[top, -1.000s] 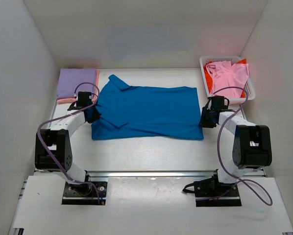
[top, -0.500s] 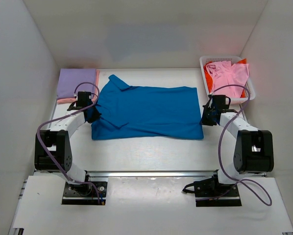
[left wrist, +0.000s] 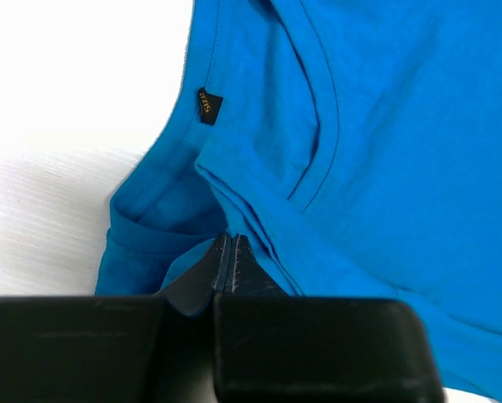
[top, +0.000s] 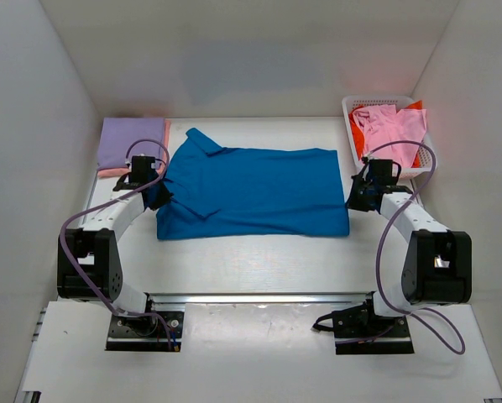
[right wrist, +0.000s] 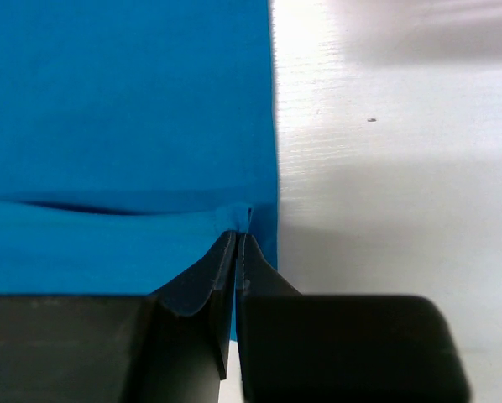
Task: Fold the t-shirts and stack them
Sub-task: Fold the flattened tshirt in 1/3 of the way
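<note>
A bright blue collared shirt [top: 251, 191] lies spread across the table, collar to the left. My left gripper [top: 156, 195] is shut on its cloth at the left edge, below the collar [left wrist: 231, 237]. My right gripper [top: 354, 201] is shut on the shirt's right hem [right wrist: 243, 225]. A lavender shirt [top: 132, 143] lies folded at the back left on a salmon one [top: 113, 172]. A pink shirt [top: 390, 128] and an orange-red one [top: 415, 106] lie in the basket.
The white mesh basket [top: 429, 154] stands at the back right, close behind my right arm. White walls close in the table on the left, right and back. Bare table [top: 251, 264] lies in front of the blue shirt.
My right gripper has risen a little, and the shirt's right edge lies about where it was. The left gripper has barely moved.
</note>
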